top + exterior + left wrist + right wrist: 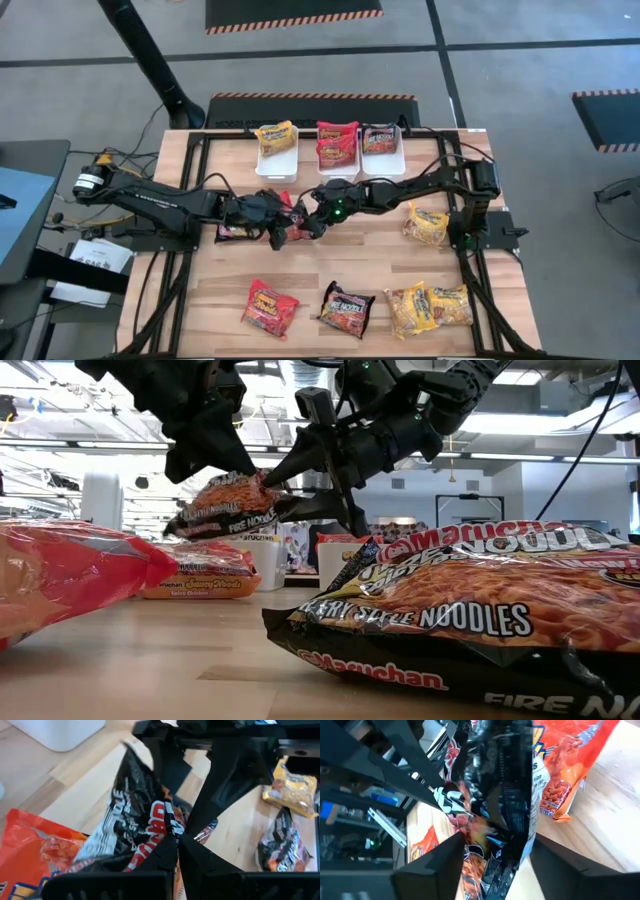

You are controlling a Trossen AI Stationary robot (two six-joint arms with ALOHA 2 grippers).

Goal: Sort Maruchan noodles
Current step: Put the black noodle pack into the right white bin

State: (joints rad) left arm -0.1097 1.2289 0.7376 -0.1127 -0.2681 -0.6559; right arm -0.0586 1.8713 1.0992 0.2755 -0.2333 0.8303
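A dark Maruchan noodles packet (225,512) hangs above the middle of the table, with my left gripper (176,837) shut on it. My right gripper (495,862) is open, one finger on either side of the packet's other end (300,500). Under them a red packet (234,232) lies flat on the wood. Three white bins stand at the far edge: one holds a yellow packet (276,138), one holds red packets (338,143), one holds a dark packet (380,138). My left gripper pinches the dark packet's crimped end (167,827) between its two shut fingers, slanting down from the table's left side. The packet reaches away from the fingers toward my right gripper, roughly level and lifted clear of the table. My right gripper's fingers (445,865) flank the packet; whether they touch it I cannot tell.
Loose packets lie on the table: a yellow one (425,222) at the right, and a red one (270,308), a dark one (346,310) and yellow ones (428,308) along the near edge. The dark one fills the low view's foreground (470,610).
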